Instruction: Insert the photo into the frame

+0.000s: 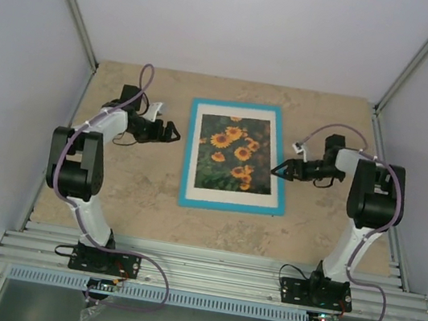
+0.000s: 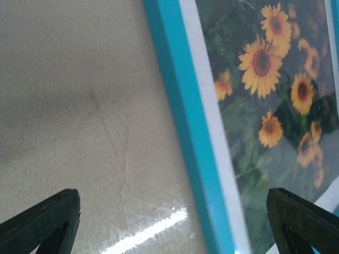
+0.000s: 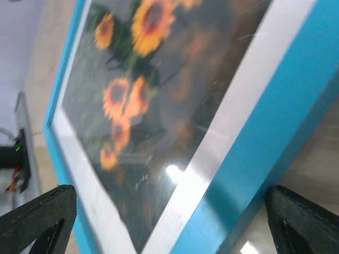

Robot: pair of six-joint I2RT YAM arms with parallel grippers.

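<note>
The frame [image 1: 230, 205] is laid flat and face up on the table [image 1: 135, 197]. The photo [image 1: 227, 153] is seen inside the frame, ringed by a white border [image 1: 229, 195]. The right gripper [image 1: 273, 170] is held at the frame's right edge, jaws spread wide, nothing gripped. The left gripper [image 1: 176, 132] is held just beside the frame's left edge, farther back, jaws likewise spread.

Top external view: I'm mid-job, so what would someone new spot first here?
The thin turquoise-blue rectangular frame lies flat at the middle of the beige stone-look tabletop. The print of yellow-orange sunflowers on dark leaves shows inside it. The left gripper and right gripper flank the frame, one on each side, jaws open and holding nothing.
</note>
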